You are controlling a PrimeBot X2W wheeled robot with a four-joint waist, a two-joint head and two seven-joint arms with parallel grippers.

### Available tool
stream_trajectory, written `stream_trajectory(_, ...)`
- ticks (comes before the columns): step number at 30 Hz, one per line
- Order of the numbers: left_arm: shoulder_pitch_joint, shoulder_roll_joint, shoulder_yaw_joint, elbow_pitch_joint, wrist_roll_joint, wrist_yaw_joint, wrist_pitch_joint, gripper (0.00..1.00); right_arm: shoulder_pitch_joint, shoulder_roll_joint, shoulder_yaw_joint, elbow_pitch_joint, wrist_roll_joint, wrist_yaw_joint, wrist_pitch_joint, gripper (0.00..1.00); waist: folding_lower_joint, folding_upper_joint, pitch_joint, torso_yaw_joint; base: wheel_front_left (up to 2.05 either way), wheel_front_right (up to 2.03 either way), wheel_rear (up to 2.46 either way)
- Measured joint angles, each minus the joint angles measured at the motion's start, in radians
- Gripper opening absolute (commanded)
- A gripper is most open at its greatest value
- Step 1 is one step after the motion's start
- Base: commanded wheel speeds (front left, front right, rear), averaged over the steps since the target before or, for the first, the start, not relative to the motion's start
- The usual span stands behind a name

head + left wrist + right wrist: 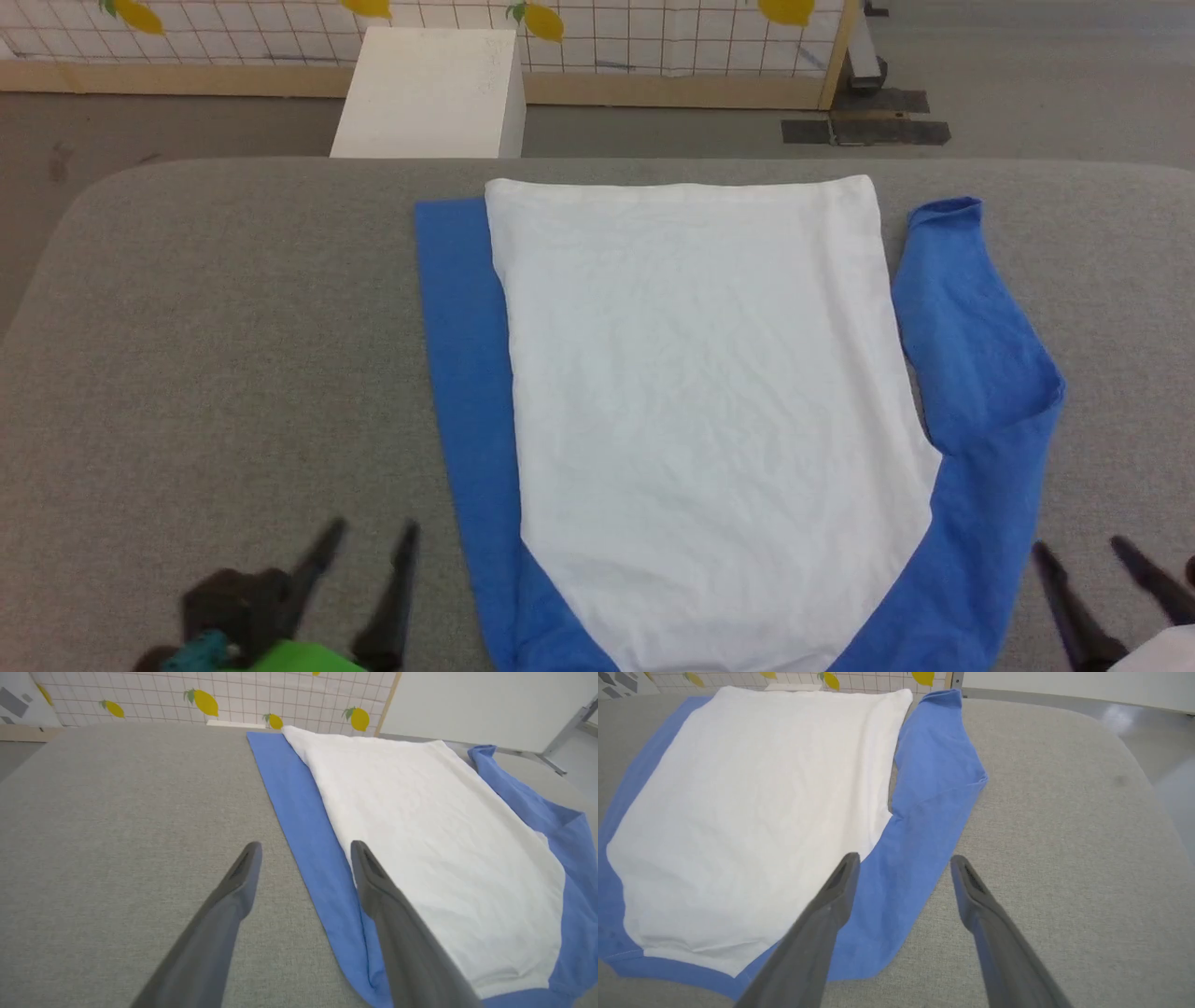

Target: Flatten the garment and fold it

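Note:
The garment (700,392) lies flat on the grey table (233,327), white body up, hem at the far edge. One blue sleeve (467,392) runs straight along its left side; the other blue sleeve (971,373) bends back on itself at the right. My left gripper (373,537) stands open at the lower left, just left of the straight sleeve, nothing between its fingers. In the left wrist view the left gripper (306,847) hovers over the sleeve's edge (308,826). My right gripper (1078,551) is open at the lower right, beside the bent sleeve (920,826).
A white box (434,93) stands on the floor behind the table's far edge. Beyond it is a gridded panel with yellow lemon shapes (544,21) and a wooden frame. Bare grey tabletop spreads to the left and right of the garment.

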Motion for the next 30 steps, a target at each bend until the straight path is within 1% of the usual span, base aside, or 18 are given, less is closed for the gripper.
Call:
stream_trajectory(3, 0.003, -0.012, 0.096, -0.060, 0.000, 0.054, -0.091, 1.00, -0.011, 0.038, -0.048, -0.063, -0.038, 0.000, -0.036, 1.00, 0.0000, 0.0000, -0.009, 0.004, 0.00, 0.00, 0.00)
stream_trajectory(4, 0.003, -0.024, 0.125, -0.071, 0.006, 0.067, -0.109, 1.00, -0.022, 0.050, -0.053, -0.079, -0.059, 0.000, -0.058, 1.00, 0.0000, 0.0000, -0.011, 0.005, 0.00, 0.00, 0.00)
stream_trajectory(5, 0.003, -0.030, 0.138, -0.077, 0.025, 0.070, -0.120, 1.00, -0.036, 0.065, -0.058, -0.091, -0.079, 0.000, -0.086, 1.00, 0.0000, 0.0000, -0.011, 0.004, 0.00, 0.00, 0.00)
stream_trajectory(7, 0.003, -0.074, 0.166, -0.083, 0.049, 0.081, -0.133, 1.00, -0.063, 0.096, -0.063, -0.100, -0.108, 0.000, -0.141, 1.00, 0.0000, 0.0000, -0.010, 0.001, 0.00, 0.00, 0.00)
stream_trajectory(9, 0.003, -0.111, 0.175, -0.065, 0.122, 0.086, -0.136, 1.00, -0.083, 0.124, -0.066, -0.095, -0.143, 0.000, -0.206, 1.00, 0.0000, 0.0000, -0.009, -0.002, 0.00, 0.00, 0.00)
stream_trajectory(10, 0.003, -0.129, 0.184, -0.054, 0.156, 0.095, -0.136, 1.00, -0.086, 0.131, -0.067, -0.091, -0.153, 0.000, -0.232, 1.00, 0.0000, 0.0000, -0.008, -0.003, 0.00, 0.00, 0.00)
stream_trajectory(11, 0.004, -0.158, 0.198, -0.044, 0.190, 0.107, -0.136, 1.00, -0.088, 0.138, -0.067, -0.082, -0.166, 0.000, -0.264, 1.00, 0.0000, 0.0000, -0.009, -0.005, 0.00, 0.00, 0.00)
stream_trajectory(12, 0.006, -0.183, 0.204, -0.032, 0.224, 0.108, -0.137, 1.00, -0.089, 0.143, -0.063, -0.071, -0.177, 0.000, -0.289, 1.00, 0.0000, 0.0000, -0.010, -0.008, 0.00, 0.00, 0.00)
stream_trajectory(14, 0.021, -0.229, 0.213, -0.009, 0.257, 0.103, -0.139, 1.00, -0.089, 0.149, -0.059, -0.052, -0.185, 0.000, -0.328, 1.00, 0.0000, 0.0000, -0.011, -0.012, 0.00, 0.00, 0.00)
stream_trajectory(15, 0.031, -0.247, 0.215, 0.005, 0.272, 0.093, -0.139, 1.00, -0.089, 0.149, -0.057, -0.040, -0.181, 0.000, -0.343, 1.00, 0.0000, 0.0000, -0.013, -0.015, 0.00, 0.00, 0.00)
stream_trajectory(18, 0.053, -0.264, 0.228, 0.038, 0.288, 0.053, -0.139, 1.00, -0.089, 0.149, -0.049, -0.009, -0.165, 0.000, -0.370, 1.00, 0.0000, 0.0000, -0.016, -0.025, 0.00, 0.00, 0.00)
stream_trajectory(21, 0.044, -0.254, 0.247, 0.057, 0.297, 0.011, -0.139, 1.00, -0.089, 0.149, -0.035, 0.007, -0.162, 0.000, -0.382, 1.00, 0.0000, 0.0000, -0.015, -0.033, 0.00, 0.00, 0.00)
stream_trajectory(24, -0.009, -0.218, 0.262, 0.067, 0.298, -0.034, -0.120, 1.00, -0.097, 0.149, -0.021, 0.011, -0.158, 0.000, -0.389, 1.00, 0.0000, 0.0000, -0.004, -0.035, 0.00, 0.00, 0.00)
stream_trajectory(26, -0.091, -0.171, 0.278, 0.064, 0.292, -0.073, -0.059, 1.00, -0.110, 0.150, -0.012, 0.009, -0.155, 0.000, -0.389, 1.00, 0.0000, 0.0000, 0.010, -0.036, 0.00, 0.00, 0.00)
stream_trajectory(28, -0.185, -0.159, 0.305, 0.064, 0.245, -0.106, 0.000, 1.00, -0.124, 0.150, -0.003, 0.005, -0.155, 0.000, -0.389, 1.00, 0.0000, 0.0000, 0.028, -0.036, 0.00, 0.00, 0.00)
stream_trajectory(30, -0.296, -0.096, 0.304, 0.089, 0.258, -0.154, 0.081, 1.00, -0.144, 0.150, 0.012, -0.003, -0.156, 0.000, -0.389, 1.00, 0.0000, 0.0000, 0.052, -0.036, 0.00, 0.00, 0.00)
